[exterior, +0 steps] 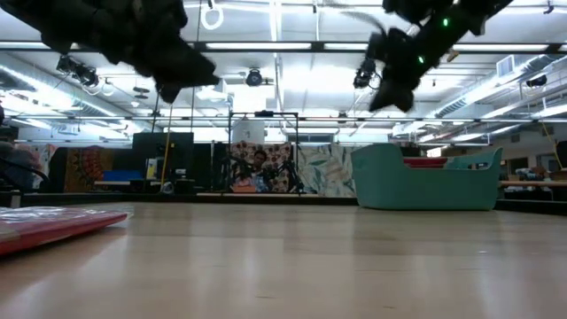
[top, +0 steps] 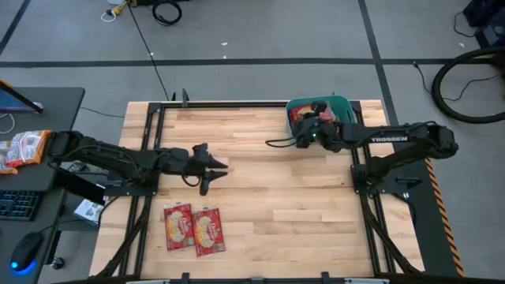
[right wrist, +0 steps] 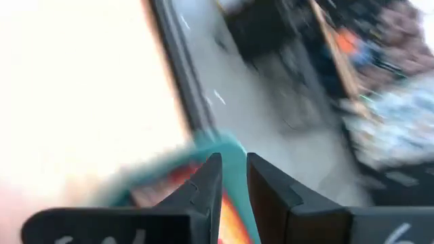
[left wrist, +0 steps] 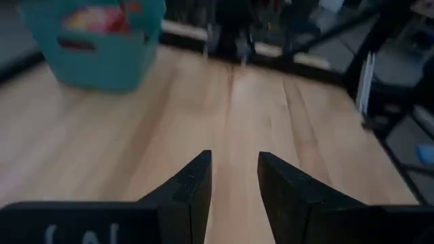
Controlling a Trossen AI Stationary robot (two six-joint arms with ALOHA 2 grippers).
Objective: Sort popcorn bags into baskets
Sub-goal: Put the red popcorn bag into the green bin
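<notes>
Two red popcorn bags lie flat side by side near the table's front edge, left of centre; one shows in the low view as a popcorn bag. The teal basket stands at the far right with red packets inside. My right gripper hangs above the basket's near-left corner, its fingers slightly apart with nothing between them; the basket rim shows beyond. My left gripper hovers open over bare wood at the table's middle left, above and beyond the two bags.
A side desk at the left holds orange-and-white snack bags, a keyboard and a mouse. Black frame rails run along the table's sides. A thin cable trails from the right arm. Bare wood lies between the bags and the basket.
</notes>
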